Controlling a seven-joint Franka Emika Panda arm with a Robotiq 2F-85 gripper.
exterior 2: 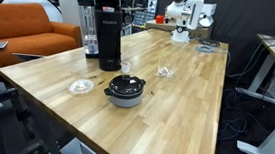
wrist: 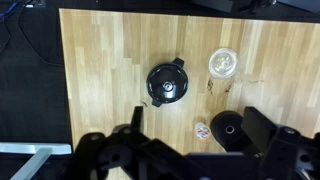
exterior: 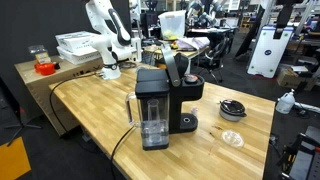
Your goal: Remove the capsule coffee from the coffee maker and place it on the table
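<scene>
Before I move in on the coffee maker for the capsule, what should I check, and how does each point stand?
1. Arm close to the coffee maker: not ok, it stands at the far end of the table.
2. Machine lid raised: cannot tell.
3. Capsule in sight inside the machine: cannot tell, none shows.
4. Fingers of the gripper open: cannot tell, only dark shapes in the wrist view.
5. Bare wood for the drop: ok, free table around the round black container and the clear disc.
</scene>
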